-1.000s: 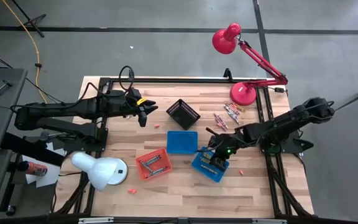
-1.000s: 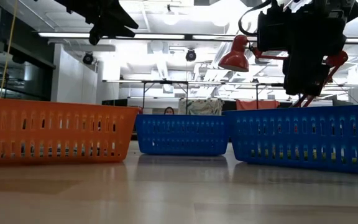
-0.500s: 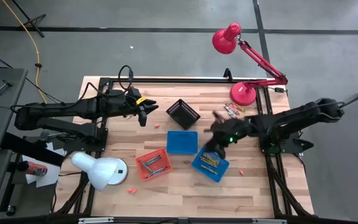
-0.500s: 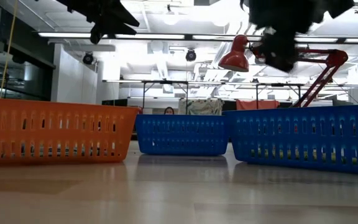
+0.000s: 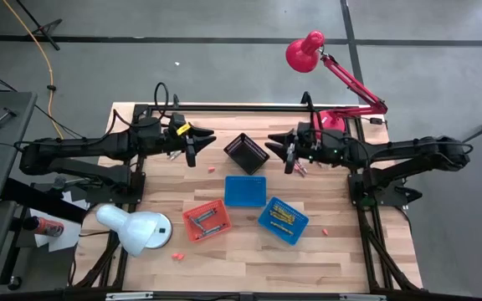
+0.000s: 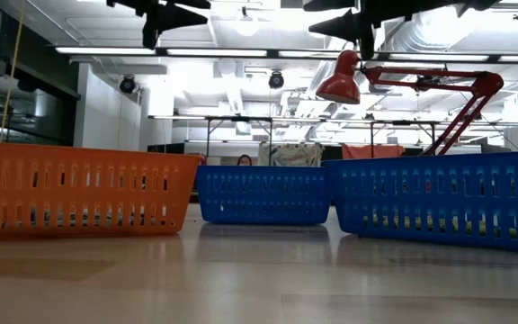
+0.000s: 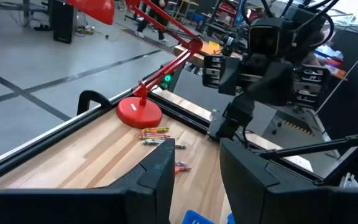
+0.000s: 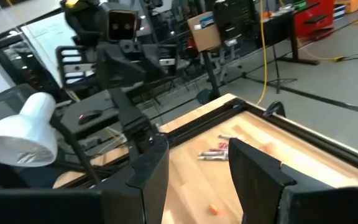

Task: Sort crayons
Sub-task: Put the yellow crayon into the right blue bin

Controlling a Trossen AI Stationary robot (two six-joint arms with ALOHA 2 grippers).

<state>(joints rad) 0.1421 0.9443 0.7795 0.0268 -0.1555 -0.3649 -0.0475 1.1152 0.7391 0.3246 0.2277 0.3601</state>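
Loose crayons [image 5: 311, 150] lie on the table at the far right, by the red lamp's base; they also show in the left wrist view [image 7: 155, 132]. More crayons lie in the orange basket [image 5: 207, 219] and in the near blue basket [image 5: 282, 220]. A few crayons [image 8: 215, 152] lie at the far left. My left gripper [image 5: 202, 149] is open and empty, in the air left of the black basket [image 5: 246, 153]. My right gripper [image 5: 279, 155] is open and empty, in the air just right of that basket. Both show at the top of the low view, left [image 6: 174, 13] and right [image 6: 351, 23].
A second blue basket [image 5: 245, 191] stands mid-table. A red desk lamp [image 5: 328, 125] stands at the far right and a white lamp [image 5: 136, 230] at the near left. Small bits lie on the wood [image 5: 212, 170], [image 5: 325, 230], [image 5: 176, 255].
My right gripper has risen from over the near blue basket and gone toward the table's far edge and left, turning level, and now hangs beside the black basket. My left gripper has risen slightly.
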